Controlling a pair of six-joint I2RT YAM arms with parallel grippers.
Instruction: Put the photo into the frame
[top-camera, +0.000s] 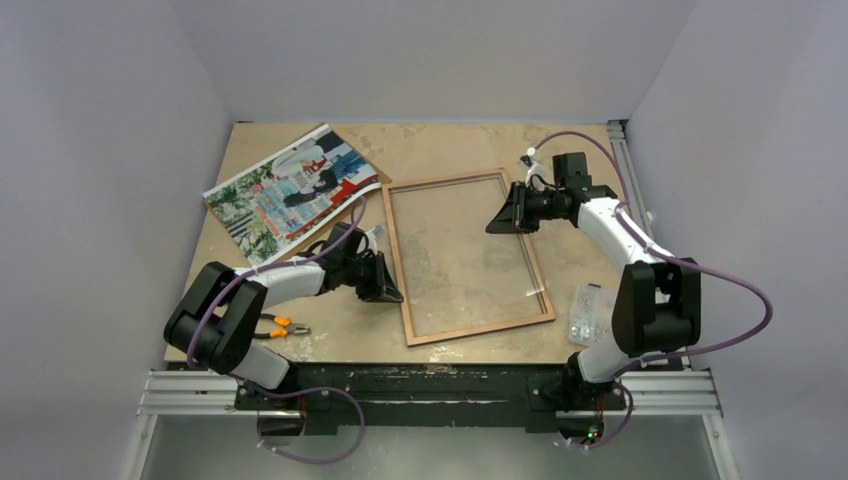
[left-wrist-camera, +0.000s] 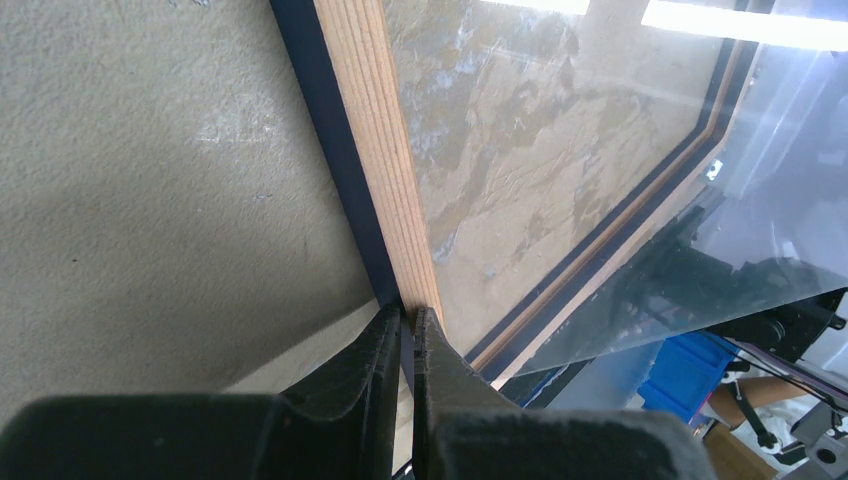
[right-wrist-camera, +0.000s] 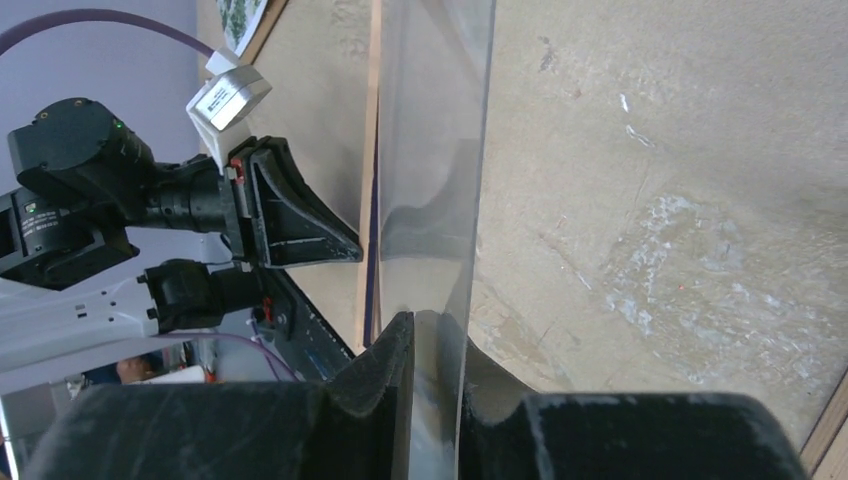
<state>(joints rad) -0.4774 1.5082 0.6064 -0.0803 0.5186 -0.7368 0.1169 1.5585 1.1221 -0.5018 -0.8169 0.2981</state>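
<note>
While the frame (top-camera: 480, 325) lies back-up in the middle of the table (top-camera: 440, 150), the left gripper (left-wrist-camera: 412, 312) pinches its left rail, jaws almost together. The right gripper (right-wrist-camera: 435, 320) grips the right edge of the clear pane (right-wrist-camera: 435, 150), which is lifted off the rails on that side; the photo (top-camera: 290, 185) rests at the far-left corner, nearly touching the frame

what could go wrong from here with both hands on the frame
1. The right hand pinches only the edge of the clear pane, which looks tilted up out of the frame; it may slip, flex or crack.
2. The left hand clamps just one thin rail of the frame, so the frame could skid or twist.
3. The photo lies off at the far left while both hands are occupied.
</note>
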